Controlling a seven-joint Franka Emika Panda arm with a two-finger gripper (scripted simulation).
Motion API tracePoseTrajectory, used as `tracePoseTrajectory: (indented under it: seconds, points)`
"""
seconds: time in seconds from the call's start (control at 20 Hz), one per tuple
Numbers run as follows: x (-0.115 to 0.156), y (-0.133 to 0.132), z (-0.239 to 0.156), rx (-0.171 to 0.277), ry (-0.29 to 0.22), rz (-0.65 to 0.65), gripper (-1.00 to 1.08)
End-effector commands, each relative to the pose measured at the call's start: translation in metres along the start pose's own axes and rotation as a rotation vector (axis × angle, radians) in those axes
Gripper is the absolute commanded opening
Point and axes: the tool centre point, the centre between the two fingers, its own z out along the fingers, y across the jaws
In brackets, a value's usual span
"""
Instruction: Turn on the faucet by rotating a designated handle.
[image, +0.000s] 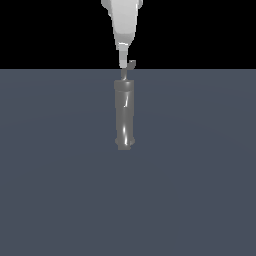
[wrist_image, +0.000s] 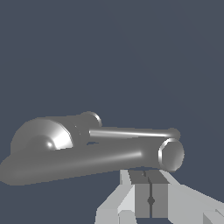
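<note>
The faucet (image: 124, 115) is a glossy grey cylinder with ringed ends, standing at the middle of the exterior view. Its handle (image: 132, 63) is a thin bent rod with a small hooked tip at the cylinder's top. My white gripper (image: 122, 63) comes down from above and ends just at the exterior view's left of the hook; contact cannot be judged. In the wrist view the faucet (wrist_image: 87, 159) lies across the picture with the slim handle (wrist_image: 131, 132) along it. The gripper (wrist_image: 151, 179) is shut, pads pressed together with nothing between them, close to the faucet's ringed end.
A plain blue-grey floor (image: 200, 190) spreads all around the faucet. Black background fills the exterior view above it. No other object shows.
</note>
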Motion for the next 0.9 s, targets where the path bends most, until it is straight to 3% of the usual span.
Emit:
tracePoseTrajectory:
  seconds: [0.0,0.05,0.85]
  points:
    - [0.036,0.003,0.0,0.0,0.004,0.045,-1.0]
    - [0.004,0.001,0.0,0.0,0.0,0.001,-1.0]
    - [0.05,-0.025,0.0,0.0,0.002,0.023,-1.0]
